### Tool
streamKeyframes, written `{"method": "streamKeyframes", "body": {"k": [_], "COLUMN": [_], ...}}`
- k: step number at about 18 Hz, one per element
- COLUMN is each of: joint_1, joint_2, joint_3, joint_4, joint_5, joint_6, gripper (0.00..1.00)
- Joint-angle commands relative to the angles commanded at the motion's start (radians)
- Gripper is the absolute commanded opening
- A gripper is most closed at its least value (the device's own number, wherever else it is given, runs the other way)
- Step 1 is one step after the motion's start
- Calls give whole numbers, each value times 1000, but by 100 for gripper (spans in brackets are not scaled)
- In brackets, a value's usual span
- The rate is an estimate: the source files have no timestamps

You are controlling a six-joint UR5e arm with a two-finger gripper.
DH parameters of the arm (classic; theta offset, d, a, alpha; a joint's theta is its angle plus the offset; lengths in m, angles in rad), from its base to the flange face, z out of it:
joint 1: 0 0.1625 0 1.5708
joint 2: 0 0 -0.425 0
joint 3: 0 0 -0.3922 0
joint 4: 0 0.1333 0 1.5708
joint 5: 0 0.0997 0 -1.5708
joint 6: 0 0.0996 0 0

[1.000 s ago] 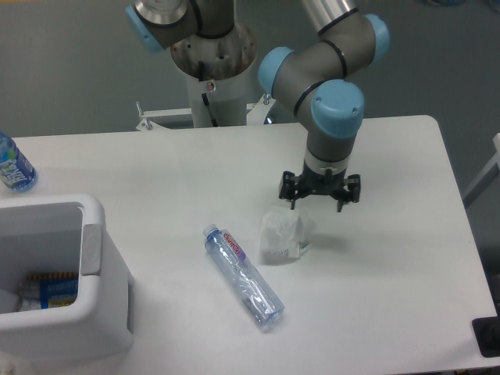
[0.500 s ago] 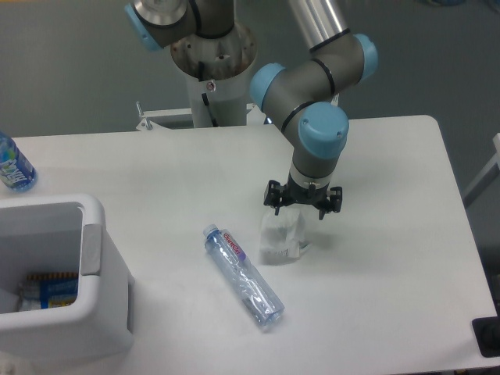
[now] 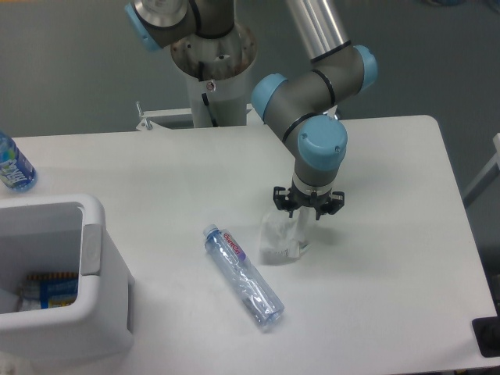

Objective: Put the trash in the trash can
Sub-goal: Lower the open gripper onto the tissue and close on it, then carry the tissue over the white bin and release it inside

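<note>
A crumpled white wad (image 3: 280, 239) lies on the white table (image 3: 391, 258) near its middle. My gripper (image 3: 305, 212) hangs just above the wad's upper right part, pointing down, with its fingers spread open and empty. A clear crinkled bottle with a pink-purple label (image 3: 243, 274) lies on its side to the left of the wad, cap toward the back left. The white trash can (image 3: 66, 273) stands at the front left, with a grey panel on its rim (image 3: 91, 249) and some packaging inside.
A blue-tinted bottle with a blue label (image 3: 13, 166) stands at the far left edge. The robot's base column (image 3: 211, 74) rises behind the table's back edge. A dark object (image 3: 488, 337) sits at the table's front right corner.
My gripper has moved left and down, from right of the wad to just above it, and has turned a little. The wad and the bottle have not moved.
</note>
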Motion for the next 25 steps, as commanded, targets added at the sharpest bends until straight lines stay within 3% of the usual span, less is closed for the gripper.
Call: {"method": "streamKeyframes", "body": {"k": [8, 11, 15, 21, 25], "joint_1": [29, 44, 57, 49, -9], "joint_2": [8, 17, 54, 113, 175], "joint_3": [47, 93, 201, 371, 423], "joint_4": [-2, -2, -2, 0, 0], "joint_5": [-12, -50, -191, -414, -431], "joint_6": [-28, -40, -168, -470, -626], "gripper": [0, 0, 0, 0, 0]}}
